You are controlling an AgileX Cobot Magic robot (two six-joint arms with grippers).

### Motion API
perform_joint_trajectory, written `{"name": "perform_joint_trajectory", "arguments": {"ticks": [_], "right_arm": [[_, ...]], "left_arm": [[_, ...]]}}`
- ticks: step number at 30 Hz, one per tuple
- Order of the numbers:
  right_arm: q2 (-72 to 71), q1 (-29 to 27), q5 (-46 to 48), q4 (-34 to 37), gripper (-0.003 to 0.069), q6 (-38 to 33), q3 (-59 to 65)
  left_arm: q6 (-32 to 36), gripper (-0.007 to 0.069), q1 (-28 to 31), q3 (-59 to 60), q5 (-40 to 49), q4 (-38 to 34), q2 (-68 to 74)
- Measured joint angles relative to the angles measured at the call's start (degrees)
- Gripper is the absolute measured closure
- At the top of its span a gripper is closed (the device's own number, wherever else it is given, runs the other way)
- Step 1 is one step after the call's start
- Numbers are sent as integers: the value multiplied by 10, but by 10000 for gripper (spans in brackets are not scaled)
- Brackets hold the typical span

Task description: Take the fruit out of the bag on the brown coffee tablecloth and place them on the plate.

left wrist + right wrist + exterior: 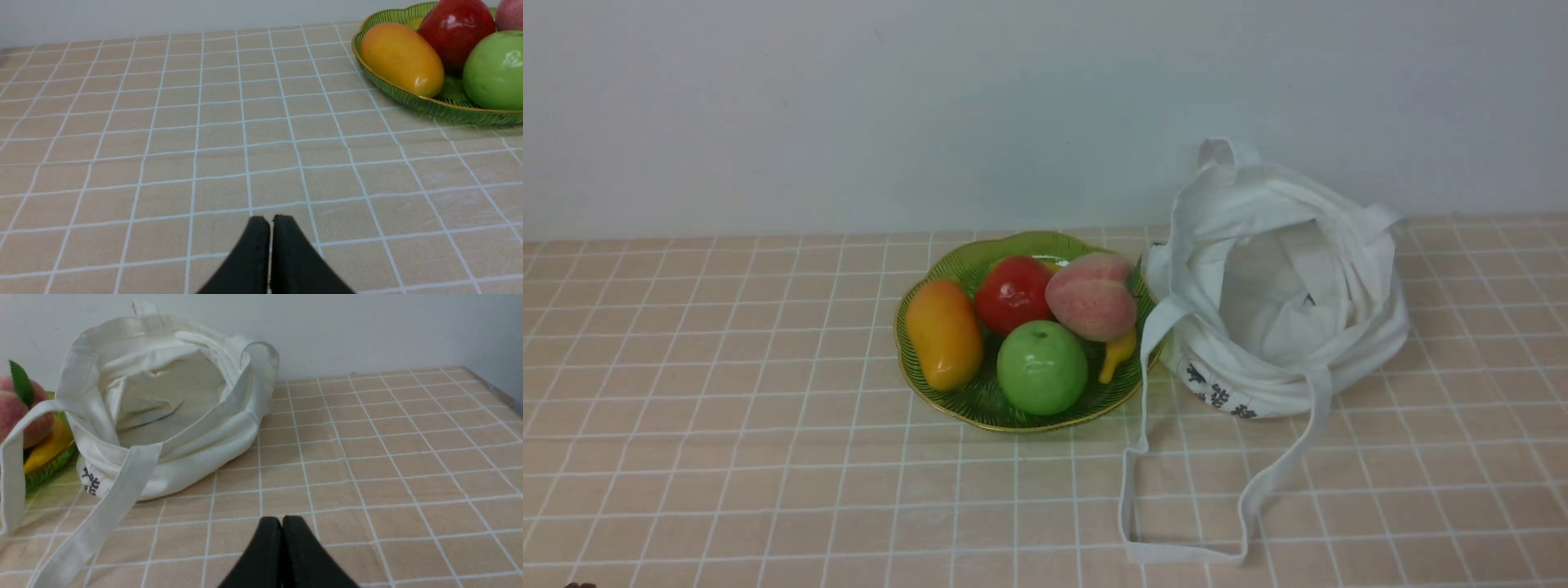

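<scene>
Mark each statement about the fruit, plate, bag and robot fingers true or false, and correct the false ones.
1. The peach lies on the plate. True.
2. The bag still holds a fruit. False: no fruit shows inside it.
3. The green apple sits on the cloth beside the plate. False: it is on the plate.
4. The right gripper has its fingers closed on nothing. True.
5. The left gripper grips the mango. False: it is shut, apart from the mango.
</scene>
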Motion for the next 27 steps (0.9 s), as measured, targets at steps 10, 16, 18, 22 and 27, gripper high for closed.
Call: {"name": "perform_joint_trajectory", "arguments": {"ticks": [10,16,18,22,27], "right_arm": [[0,32,3,-2,672,0,-1],[0,62,4,-2,672,0,-1],[0,62,4,-2,672,0,-1],[0,62,4,-2,672,0,-1],[0,62,4,-2,672,0,-1]], "left_arm": [[0,632,0,0,0,0,0],[0,632,0,0,0,0,0],[0,632,0,0,0,0,0],[0,632,0,0,0,0,0],[0,632,0,0,0,0,0]]}}
